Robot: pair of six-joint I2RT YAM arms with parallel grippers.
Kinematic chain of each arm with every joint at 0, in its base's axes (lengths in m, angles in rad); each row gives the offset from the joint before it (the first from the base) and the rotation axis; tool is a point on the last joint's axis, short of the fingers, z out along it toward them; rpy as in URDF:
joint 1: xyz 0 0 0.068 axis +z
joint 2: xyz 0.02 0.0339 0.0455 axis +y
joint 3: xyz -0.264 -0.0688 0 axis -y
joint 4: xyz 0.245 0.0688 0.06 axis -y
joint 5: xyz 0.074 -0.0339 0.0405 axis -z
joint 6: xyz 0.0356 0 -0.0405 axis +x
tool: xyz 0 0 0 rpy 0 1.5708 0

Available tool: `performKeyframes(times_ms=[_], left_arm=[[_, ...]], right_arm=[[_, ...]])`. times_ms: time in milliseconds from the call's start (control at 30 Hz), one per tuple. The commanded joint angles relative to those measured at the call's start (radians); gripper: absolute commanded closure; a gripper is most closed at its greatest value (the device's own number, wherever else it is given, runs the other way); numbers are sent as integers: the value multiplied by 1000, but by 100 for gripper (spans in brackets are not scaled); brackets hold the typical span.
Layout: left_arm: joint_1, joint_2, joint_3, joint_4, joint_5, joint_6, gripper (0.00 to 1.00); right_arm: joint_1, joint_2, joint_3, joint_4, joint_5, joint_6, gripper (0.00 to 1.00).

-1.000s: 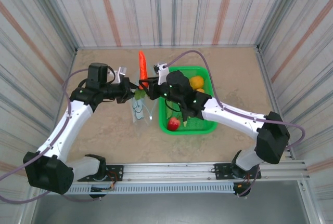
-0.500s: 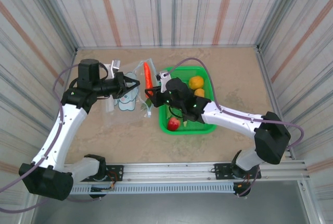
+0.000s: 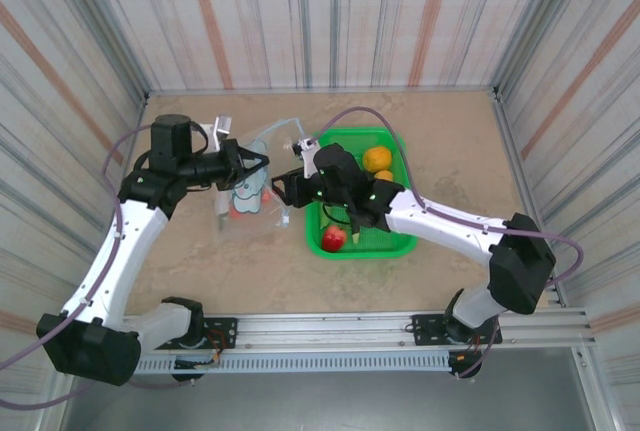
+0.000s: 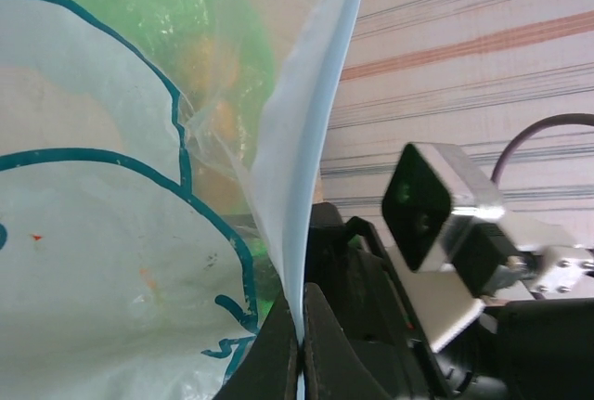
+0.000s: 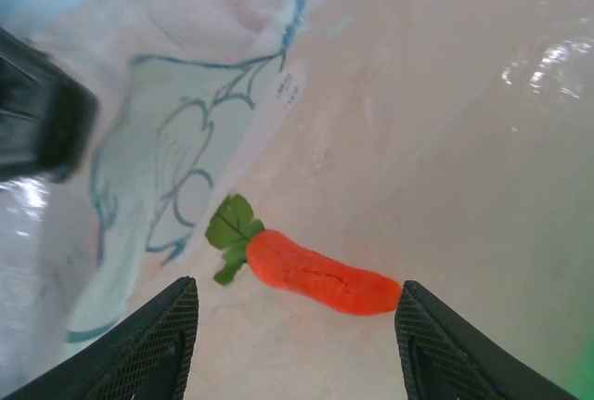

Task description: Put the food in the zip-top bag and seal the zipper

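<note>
The zip-top bag (image 3: 252, 186) is clear with a teal print and hangs from my left gripper (image 3: 256, 163). In the left wrist view that gripper (image 4: 302, 349) is shut on the zipper (image 4: 311, 159), the pale blue strip at the bag's mouth. The red-orange carrot (image 3: 241, 213) lies free within the bag's outline, apparently inside it. My right gripper (image 3: 284, 191) hovers beside the bag's mouth, open and holding nothing. In its wrist view the carrot (image 5: 320, 277) lies beyond the spread fingertips (image 5: 176, 326). More food sits in the basket: orange fruit (image 3: 377, 158), yellow fruit (image 3: 384, 177), red fruit (image 3: 333, 239).
The green mesh basket (image 3: 405, 243) stands right of the bag, under my right forearm. Corrugated walls enclose the tan table (image 3: 450, 141) on three sides. The rail with the arm bases runs along the near edge.
My right gripper has opened and let go of the carrot, which dropped down into the bag. The left arm rose a little with the bag a second ago and has held almost still since.
</note>
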Motion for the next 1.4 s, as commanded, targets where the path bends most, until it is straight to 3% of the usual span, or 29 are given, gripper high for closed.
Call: performKeyframes(times_ms=[0, 133, 400, 533, 667, 1000, 1367], left_arm=[[11, -24, -3, -25, -7, 50, 100], [11, -34, -17, -64, -45, 76, 100], [65, -30, -73, -84, -54, 48, 100], [65, -42, -36, -132, -78, 85, 100], [64, -37, 0, -162, -67, 94, 100], [60, 28, 151, -361, -120, 225, 100], [46, 45, 79, -370, -110, 274, 100]], right_arm=[[-18, -45, 92, -129, -22, -51, 41], [-40, -53, 202, -305, -9, -97, 42], [-53, -191, 232, -365, 61, -76, 47], [-134, -267, 217, -434, 0, 24, 49], [-186, -298, 157, -539, 61, 34, 49], [-246, -15, 134, -682, -13, 72, 50], [-245, 329, 199, -632, -80, 87, 46]])
